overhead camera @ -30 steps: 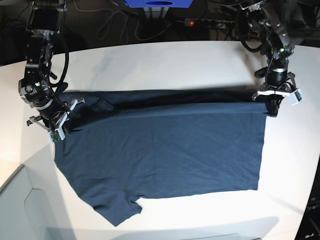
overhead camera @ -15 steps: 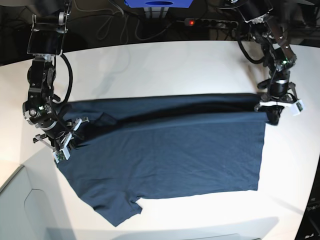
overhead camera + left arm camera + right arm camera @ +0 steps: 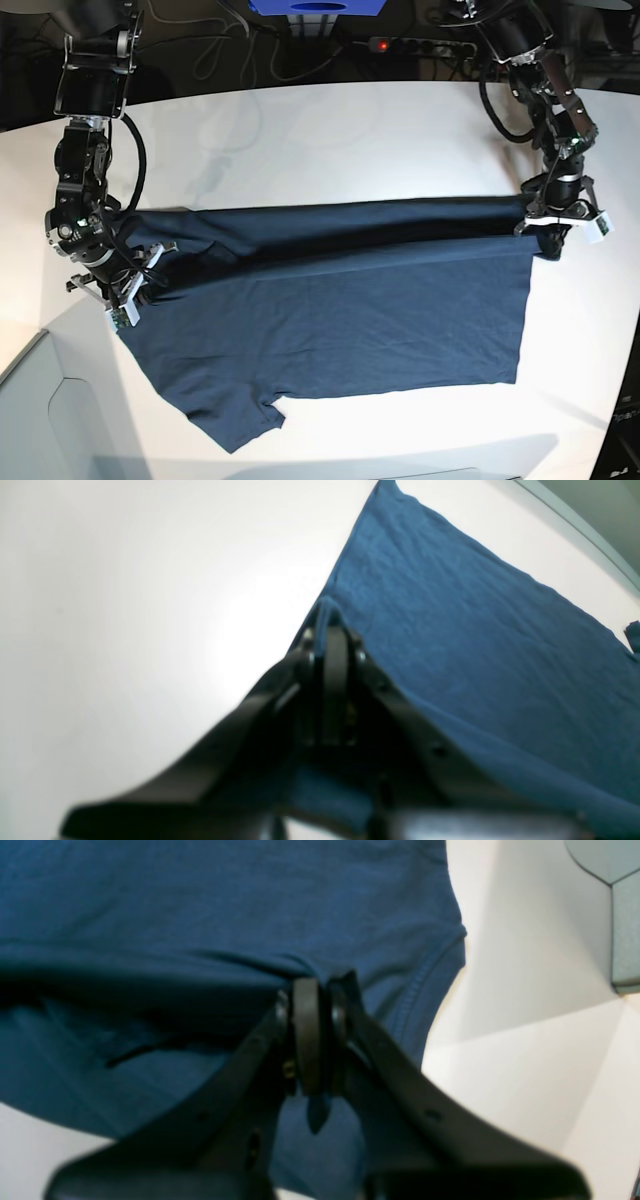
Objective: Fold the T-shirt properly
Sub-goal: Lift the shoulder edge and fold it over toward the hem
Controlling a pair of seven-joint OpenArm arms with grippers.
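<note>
Both hands (left (image 3: 556, 232), right (image 3: 130, 290)) clamp the T-shirt (image 3: 330, 310) over the white table (image 3: 330, 130).

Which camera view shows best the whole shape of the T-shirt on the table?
The base view: the whole T-shirt shows, far edge folded over, one sleeve nearest the camera. The left wrist view shows only a corner pinched by the left end effector; the right wrist view shows cloth bunched around the right end effector.

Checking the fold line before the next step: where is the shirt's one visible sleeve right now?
In the base view the sleeve lies flat on the white table at the T-shirt's near-left corner, below the right tool and diagonally opposite the left tool.
</note>
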